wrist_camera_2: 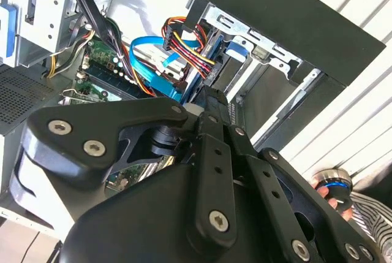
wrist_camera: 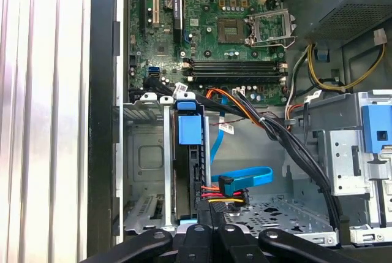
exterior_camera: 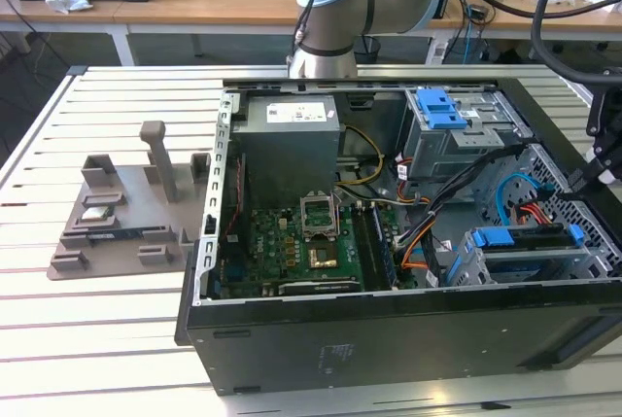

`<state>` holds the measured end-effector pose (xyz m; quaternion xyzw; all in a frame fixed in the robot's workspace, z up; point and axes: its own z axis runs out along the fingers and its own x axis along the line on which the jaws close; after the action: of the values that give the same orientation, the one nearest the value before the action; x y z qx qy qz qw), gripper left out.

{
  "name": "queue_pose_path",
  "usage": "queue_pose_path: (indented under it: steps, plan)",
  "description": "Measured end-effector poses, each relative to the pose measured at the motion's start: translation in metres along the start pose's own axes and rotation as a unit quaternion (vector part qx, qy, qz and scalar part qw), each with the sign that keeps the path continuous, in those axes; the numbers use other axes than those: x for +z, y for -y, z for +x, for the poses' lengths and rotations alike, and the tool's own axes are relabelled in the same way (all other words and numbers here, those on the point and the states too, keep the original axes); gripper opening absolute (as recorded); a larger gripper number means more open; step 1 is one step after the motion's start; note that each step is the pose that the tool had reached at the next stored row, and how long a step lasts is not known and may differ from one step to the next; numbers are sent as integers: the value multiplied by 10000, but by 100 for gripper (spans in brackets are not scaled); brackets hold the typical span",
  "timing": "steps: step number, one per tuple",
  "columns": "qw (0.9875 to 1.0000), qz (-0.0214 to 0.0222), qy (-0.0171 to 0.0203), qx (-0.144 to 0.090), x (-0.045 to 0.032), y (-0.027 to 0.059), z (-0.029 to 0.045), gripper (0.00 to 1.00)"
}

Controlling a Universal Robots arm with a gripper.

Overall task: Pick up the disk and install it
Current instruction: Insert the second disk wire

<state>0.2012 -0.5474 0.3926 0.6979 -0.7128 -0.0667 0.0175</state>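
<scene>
The disk (exterior_camera: 525, 244), in its bright blue carrier, sits on edge in a slot of the metal drive cage (exterior_camera: 486, 261) at the case's front right corner. In the first wrist view the disk's blue carrier tab (wrist_camera: 188, 131) faces up between the cage rails. The second wrist view shows the same blue tab (wrist_camera_2: 236, 51) inside the cage. My gripper (exterior_camera: 583, 180) hangs above the case's right side, over the cage and apart from the disk. Its black links reach toward the cage in both wrist views (wrist_camera_2: 214, 100) (wrist_camera: 211, 229).
The open computer case (exterior_camera: 389, 339) lies on a slatted white table (exterior_camera: 97, 339). Inside are the grey power supply box (exterior_camera: 290, 145), the motherboard (exterior_camera: 311, 242), an upper drive bay with a blue latch (exterior_camera: 439, 108), and loose blue and orange cables (wrist_camera: 245, 180). A grey fixture (exterior_camera: 126, 213) sits at the exterior view's left.
</scene>
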Motion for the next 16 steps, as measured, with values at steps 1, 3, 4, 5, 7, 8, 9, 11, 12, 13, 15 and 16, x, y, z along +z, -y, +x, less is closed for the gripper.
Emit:
queue_pose_path:
  steps: [1,3,4,5,7,8,9,11,12,13,15,16]
  plan:
    - [10000,0,1,0,0,0,0,11]
    - [10000,0,2,0,0,0,0,24]
    - [10000,0,2,0,0,0,0,30]
    - [10000,0,1,-1,1,-1,-1,30]
    - [10000,0,1,-6,30,-22,-16,30]
    - [10000,0,10,-16,68,-65,-31,30]
    - [10000,1,24,-31,100,-100,-49,30]
    - [10000,-2,47,-77,136,-108,-134,30]
    - [9999,-3,47,-91,147,-107,-137,30]
    - [9999,-4,45,-98,155,-107,-137,30]
    - [9999,-5,43,-120,193,-107,-134,30]
    - [9999,-6,41,-129,222,-106,-132,30]
